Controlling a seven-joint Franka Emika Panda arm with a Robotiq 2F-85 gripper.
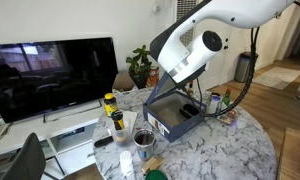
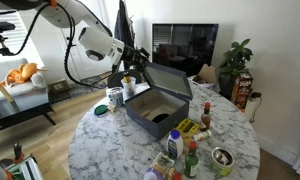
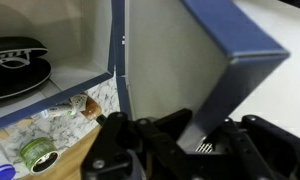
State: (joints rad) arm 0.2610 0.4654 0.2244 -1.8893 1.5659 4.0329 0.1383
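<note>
Marble tops the round table (image 2: 110, 135) that fills a living room, with a dark television (image 2: 185, 45) at twelve o'clock behind it and a leafy plant (image 2: 233, 62) at about two o'clock in an exterior view. Near the middle of the table stands a blue-grey box (image 2: 150, 112), open, with its lid (image 2: 168, 80) raised and tilted back along the far side. The gripper (image 2: 133, 72) sits at about twelve o'clock from the box, at the lid's near corner. In the wrist view the gripper (image 3: 205, 140) comes in from six o'clock with its jaws closed tight on the lower edge of the lid (image 3: 170, 70), so that the blue-rimmed panel rises from between the fingers toward one o'clock. At nine o'clock in that view lie the pale inner wall of the box (image 3: 80, 40) and a dark object (image 3: 15, 65) inside it; what the object is cannot be told. Below, at seven o'clock, a small green can (image 3: 35, 152) is near a bare patch of the table (image 3: 65, 118). In an exterior view a cluster of bottles (image 2: 188, 150) stands at five o'clock from the box, and a metal tin (image 2: 222, 157) stands at four o'clock, both well apart from the gripper. From the opposite side, the box (image 1: 162, 128) has yellow-capped bottles (image 1: 112, 110) at nine o'clock.
</note>
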